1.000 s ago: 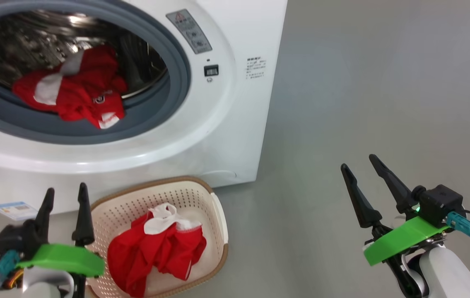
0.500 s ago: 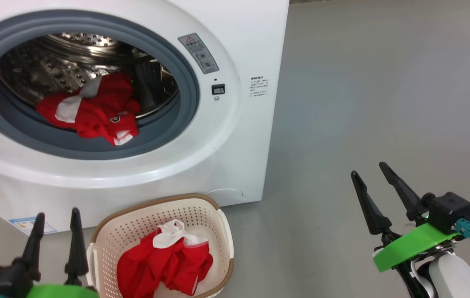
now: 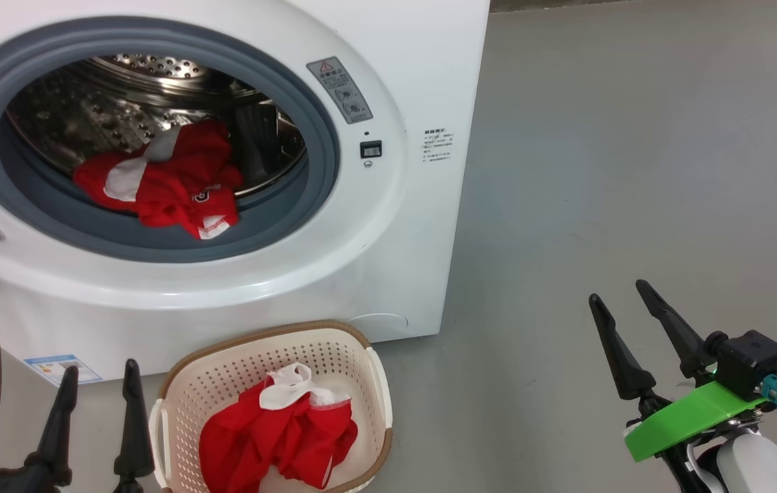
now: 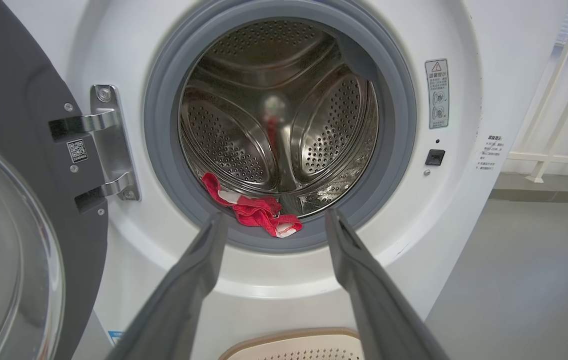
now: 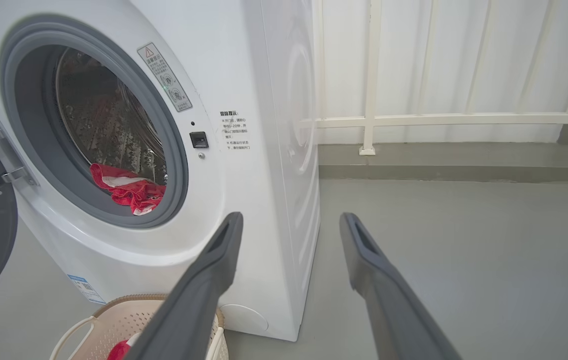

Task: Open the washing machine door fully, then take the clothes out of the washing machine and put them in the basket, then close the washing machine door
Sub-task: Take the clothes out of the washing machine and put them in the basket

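Observation:
The white washing machine (image 3: 388, 226) stands open, its black door (image 4: 8, 100) swung out to the left on steel hinges. Red clothes with white bands (image 3: 162, 181) lie at the front of the steel drum, partly on the grey seal. Another red garment (image 3: 278, 438) lies in the cream basket (image 3: 378, 383) on the floor in front of the machine. My left gripper (image 3: 97, 373) is open, low at the left beside the basket, nothing between its fingers. Over the bare floor to the right, my right gripper (image 3: 624, 298) is open too and holds nothing.
Grey floor (image 3: 634, 171) stretches to the right of the machine. A white railing (image 5: 414, 120) and wall stand behind it. The door's glass bowl (image 4: 3, 260) bulges at the left, close to my left arm.
The head view has shifted so machine and basket sit lower and further right in the picture. Both grippers stay open and show lower in view. The clothes have not moved.

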Available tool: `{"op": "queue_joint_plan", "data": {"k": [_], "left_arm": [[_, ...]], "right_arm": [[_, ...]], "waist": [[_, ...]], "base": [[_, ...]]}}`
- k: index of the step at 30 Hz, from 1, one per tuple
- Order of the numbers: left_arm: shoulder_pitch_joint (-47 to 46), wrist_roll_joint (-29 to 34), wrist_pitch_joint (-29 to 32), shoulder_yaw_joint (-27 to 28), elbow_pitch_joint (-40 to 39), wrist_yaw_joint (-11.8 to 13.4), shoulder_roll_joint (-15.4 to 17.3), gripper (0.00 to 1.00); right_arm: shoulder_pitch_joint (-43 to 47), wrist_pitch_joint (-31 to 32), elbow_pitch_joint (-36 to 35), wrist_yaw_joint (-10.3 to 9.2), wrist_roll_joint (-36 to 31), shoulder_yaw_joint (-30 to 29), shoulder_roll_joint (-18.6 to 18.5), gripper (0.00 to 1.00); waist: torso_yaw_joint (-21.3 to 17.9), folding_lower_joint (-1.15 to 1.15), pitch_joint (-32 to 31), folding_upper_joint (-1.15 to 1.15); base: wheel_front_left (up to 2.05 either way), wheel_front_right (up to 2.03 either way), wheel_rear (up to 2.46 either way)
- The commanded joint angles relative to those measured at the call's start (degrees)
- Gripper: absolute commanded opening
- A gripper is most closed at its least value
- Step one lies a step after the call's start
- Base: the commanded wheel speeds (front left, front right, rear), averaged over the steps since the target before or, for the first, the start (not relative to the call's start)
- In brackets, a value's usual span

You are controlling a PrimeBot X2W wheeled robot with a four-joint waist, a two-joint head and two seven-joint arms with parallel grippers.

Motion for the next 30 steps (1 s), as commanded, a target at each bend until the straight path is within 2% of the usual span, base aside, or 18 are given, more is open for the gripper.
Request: {"op": "queue_joint_plan", "data": {"k": [1, 11, 21, 30], "left_arm": [[-0.20, -0.44, -0.53, 1.51, -1.94, 0.66, 0.80, 1.00], [-0.49, -0.99, -0.53, 0.52, -2.83, 1.49, 0.79, 1.00], [-4.61, -1.02, -0.53, -0.43, 0.06, 1.75, 0.79, 1.00], [-15.80, 1.15, 1.83, -1.85, 7.68, 2.53, 2.46, 1.00]], "right_arm": [[0.17, -0.69, -1.54, 0.09, 0.25, 0.70, -0.84, 1.00], [-0.24, -0.69, -1.81, 0.09, 0.12, 0.55, -0.55, 1.00], [-2.11, -0.69, -2.24, 0.09, 0.07, 0.42, 0.17, 1.00], [-4.63, -0.69, -2.56, 0.09, -0.13, 0.49, 1.79, 1.00]], "waist": [[-0.03, 0.00, 0.09, 0.00], [-0.41, 0.00, 1.39, 0.00], [-0.60, 0.00, 5.43, 0.00], [-1.28, 0.00, 10.48, 0.00]], "base": [[0.00, 0.00, 0.00], [0.00, 0.00, 0.00], [0.00, 0.00, 0.00], [0.00, 0.00, 0.00]]}}
